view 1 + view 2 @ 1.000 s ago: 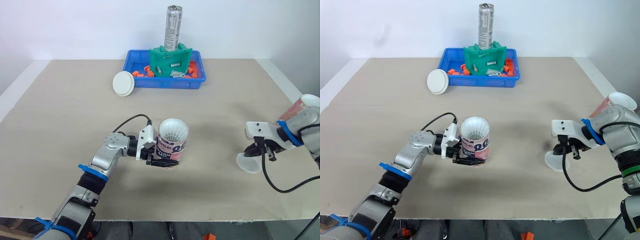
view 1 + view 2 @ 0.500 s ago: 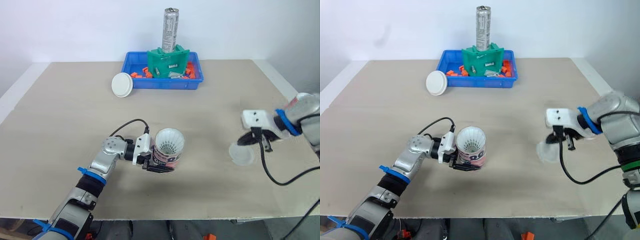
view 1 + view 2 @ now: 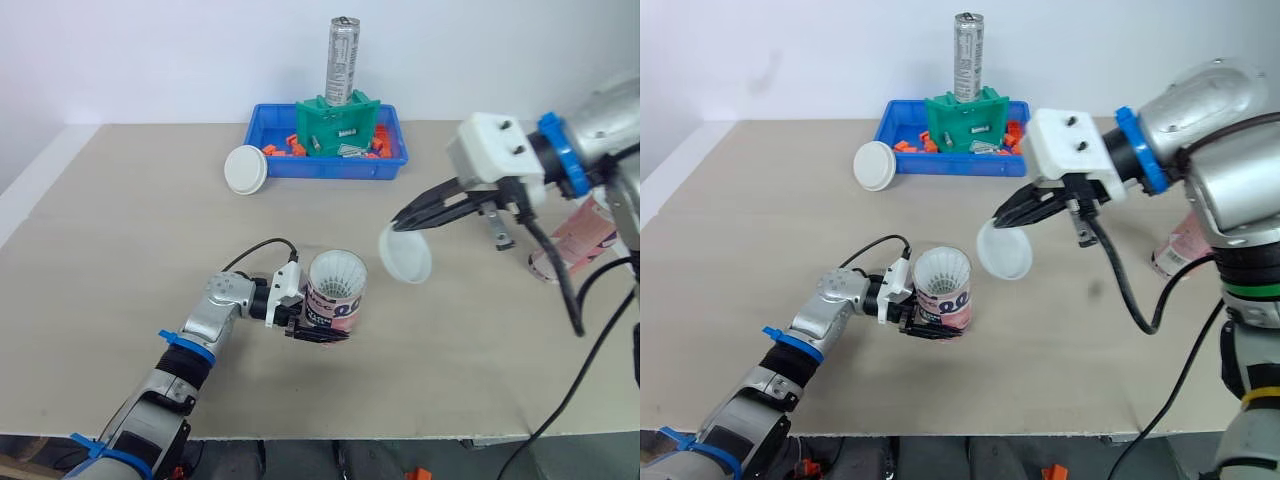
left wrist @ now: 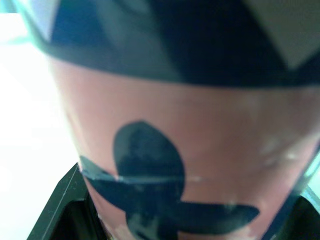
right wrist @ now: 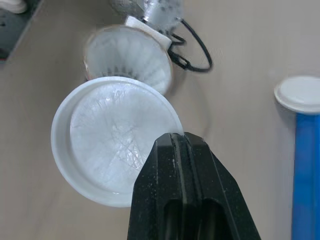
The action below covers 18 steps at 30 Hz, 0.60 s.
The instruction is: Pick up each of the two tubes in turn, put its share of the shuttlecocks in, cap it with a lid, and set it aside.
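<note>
light: bright, even | shadows: soft, faint on table (image 3: pixel 120 220) | left wrist view: tube (image 4: pixel 190 150) out of focus, white washout at edge

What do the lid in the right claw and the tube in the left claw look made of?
The lid: likely translucent white plastic; light shows through its disc. The tube: glossy printed card or plastic, unclear which; pink with dark markings.

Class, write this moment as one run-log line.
left pincer: grips tube | right pincer: grips lid, in air beside tube | tube: uncapped
</note>
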Available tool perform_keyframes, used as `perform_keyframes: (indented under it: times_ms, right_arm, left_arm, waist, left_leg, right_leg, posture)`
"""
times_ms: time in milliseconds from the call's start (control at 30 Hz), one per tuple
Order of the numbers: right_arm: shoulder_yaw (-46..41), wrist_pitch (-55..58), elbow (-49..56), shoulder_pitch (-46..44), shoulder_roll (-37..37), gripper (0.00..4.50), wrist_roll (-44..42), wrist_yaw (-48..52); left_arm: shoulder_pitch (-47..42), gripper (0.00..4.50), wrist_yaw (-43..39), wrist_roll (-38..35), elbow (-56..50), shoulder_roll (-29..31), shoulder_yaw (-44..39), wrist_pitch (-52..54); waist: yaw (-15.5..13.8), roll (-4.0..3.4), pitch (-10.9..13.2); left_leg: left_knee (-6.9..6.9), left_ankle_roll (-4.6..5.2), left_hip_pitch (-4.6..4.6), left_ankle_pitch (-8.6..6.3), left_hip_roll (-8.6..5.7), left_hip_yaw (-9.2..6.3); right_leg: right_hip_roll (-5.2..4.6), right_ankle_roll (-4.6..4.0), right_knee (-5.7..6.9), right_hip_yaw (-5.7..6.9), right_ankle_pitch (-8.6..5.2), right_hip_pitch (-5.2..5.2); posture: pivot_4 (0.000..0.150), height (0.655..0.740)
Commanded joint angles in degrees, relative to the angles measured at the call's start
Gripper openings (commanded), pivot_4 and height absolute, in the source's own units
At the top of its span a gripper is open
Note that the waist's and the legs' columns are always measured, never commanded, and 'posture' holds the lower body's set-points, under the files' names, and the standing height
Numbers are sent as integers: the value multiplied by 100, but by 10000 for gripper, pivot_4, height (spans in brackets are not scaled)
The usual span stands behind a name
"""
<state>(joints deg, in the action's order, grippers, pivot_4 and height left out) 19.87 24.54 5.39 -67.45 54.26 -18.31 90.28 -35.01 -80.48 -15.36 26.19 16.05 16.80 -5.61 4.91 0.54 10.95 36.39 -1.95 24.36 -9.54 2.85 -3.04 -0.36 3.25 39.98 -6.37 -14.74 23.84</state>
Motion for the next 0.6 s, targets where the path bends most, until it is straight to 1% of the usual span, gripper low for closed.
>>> perform_keyframes:
  times_ms: [33, 233, 300, 400, 600]
  right_arm:
    - [244, -309, 32, -456, -422, 468, 214, 220]
    - [514, -584, 8, -693, -818, 468, 251, 222]
    - [582, -660, -4, -693, -865, 468, 277, 222]
    - [700, -822, -77, -702, -922, 468, 399, 222]
    - [795, -946, -139, -764, -1029, 468, 478, 222]
  left_arm:
    - [-62, 31495, -179, 343, 223, 221, 228, 316]
    - [-151, 31495, -184, 413, 247, 305, 309, 414]
    - [-144, 31495, -161, 413, 232, 315, 305, 403]
    - [-95, 31495, -156, 419, 193, 363, 307, 392]
    - [-74, 31495, -143, 436, 174, 386, 319, 400]
  waist:
    - [7, 0, 0]
    - [-2, 1, 0]
    - [-4, 1, 0]
    - [-4, 1, 0]
    - [2, 1, 0]
  left_leg:
    - [-2, 0, 0, 0, 1, -2]
    - [-8, -3, 12, -3, 4, -10]
    - [-17, -3, 11, -4, 4, -12]
    - [-21, -3, 10, -3, 4, -16]
    - [-21, -3, 7, -3, 7, -15]
  right_leg:
    - [3, -2, 2, 0, 1, 3]
    - [11, 0, 0, 4, -9, 7]
    - [12, 15, 0, 5, -3, 7]
    - [13, 13, 1, 9, -4, 8]
    - [16, -7, 2, 9, -13, 8]
  posture:
    - [1500, 7075]
    - [1500, 7075]
    - [1500, 7075]
    - [1500, 7075]
    - [1500, 7075]
